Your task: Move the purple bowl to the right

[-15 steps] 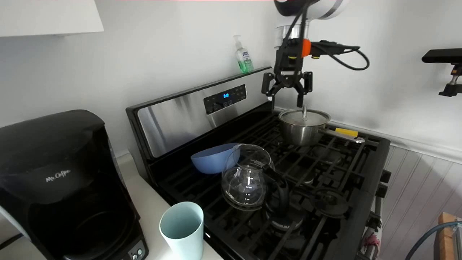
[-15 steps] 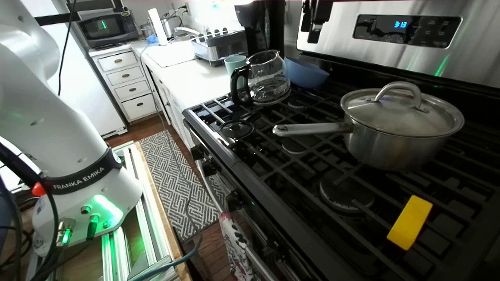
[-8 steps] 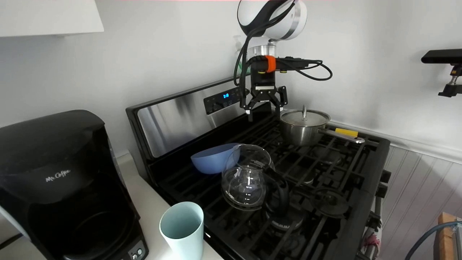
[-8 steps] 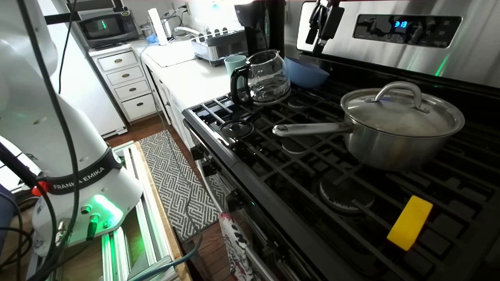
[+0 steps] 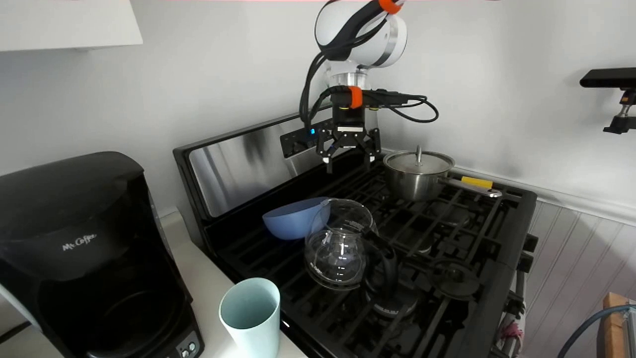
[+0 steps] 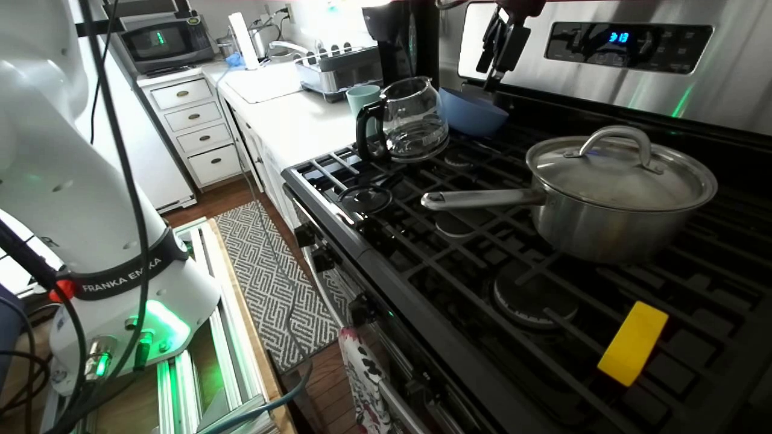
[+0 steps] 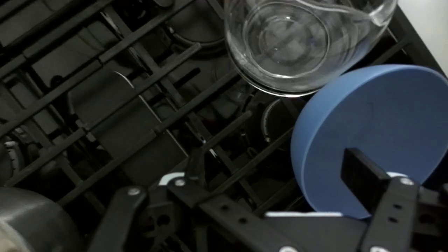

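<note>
The purple bowl (image 5: 289,222) is blue-purple and sits slightly tilted on the back of the stove grate, by the control panel. It also shows in an exterior view (image 6: 473,113), partly behind the glass carafe (image 6: 416,123), and at the right of the wrist view (image 7: 388,115). My gripper (image 5: 349,167) is open and empty, above the grate between the bowl and the steel pot. In the wrist view my gripper's (image 7: 273,162) right finger overlaps the bowl's inside, and its left finger is over bare grate. In an exterior view my gripper (image 6: 493,72) appears above and behind the bowl.
The carafe (image 5: 340,248) stands right beside the bowl, handle toward the stove front. The lidded steel pot (image 5: 416,180) stands at the far back, with a yellow block (image 6: 633,343) beyond it. A pale cup (image 5: 253,315) and a coffee maker (image 5: 74,214) stand on the counter.
My gripper has moved away from above the pot toward the bowl and come lower. It has stayed open. The bowl, carafe and pot have not moved.
</note>
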You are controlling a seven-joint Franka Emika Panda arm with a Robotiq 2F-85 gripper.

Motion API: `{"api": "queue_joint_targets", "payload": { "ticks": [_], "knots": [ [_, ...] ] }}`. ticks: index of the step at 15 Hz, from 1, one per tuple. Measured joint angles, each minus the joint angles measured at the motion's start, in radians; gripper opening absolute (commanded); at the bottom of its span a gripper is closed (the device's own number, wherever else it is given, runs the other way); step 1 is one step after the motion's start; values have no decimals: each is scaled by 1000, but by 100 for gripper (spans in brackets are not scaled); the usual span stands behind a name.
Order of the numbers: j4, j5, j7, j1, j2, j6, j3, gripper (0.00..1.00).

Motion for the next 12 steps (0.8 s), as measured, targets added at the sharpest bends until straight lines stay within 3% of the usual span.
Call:
{"api": "queue_joint_targets", "payload": {
  "ticks": [6,12],
  "knots": [
    [219,56,102,38,229,23,10,100],
    [379,56,176,76,372,40,11,100]
  ]
}}
